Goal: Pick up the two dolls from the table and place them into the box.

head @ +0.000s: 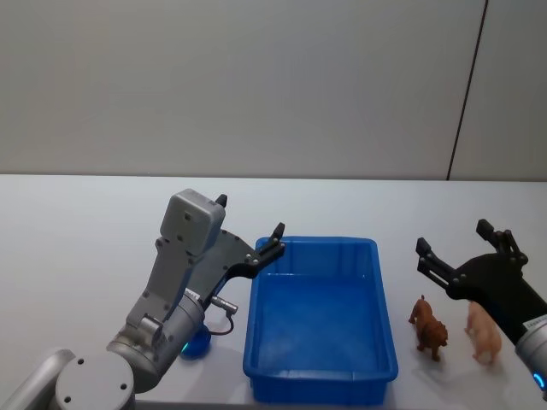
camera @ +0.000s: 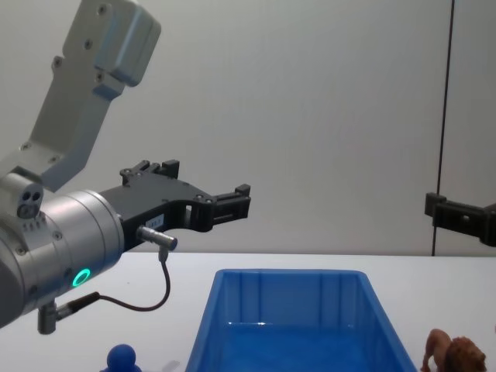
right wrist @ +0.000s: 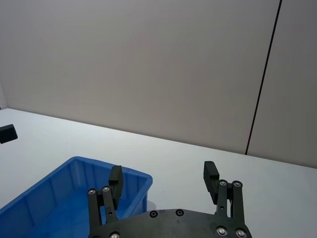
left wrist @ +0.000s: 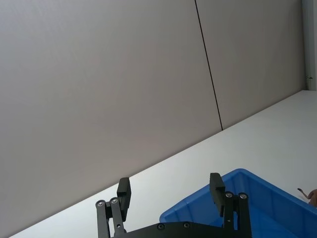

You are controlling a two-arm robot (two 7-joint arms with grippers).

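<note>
Dolls on the white desk (head: 68, 256) number 3, all outside the 1 blue box (head: 320, 374), which sits midway along the front edge. A brown lion (head: 429, 329) and a pale pink figure (head: 484, 333) stand side by side to the box's right. A blue round-headed figure (head: 198, 342) sits to its left, partly under the left arm. The left gripper (head: 249, 217) hovers over the box's far left corner, fingers spread, empty. The right gripper (head: 453, 237) hovers above the lion and pink figure, likewise spread and empty.
</note>
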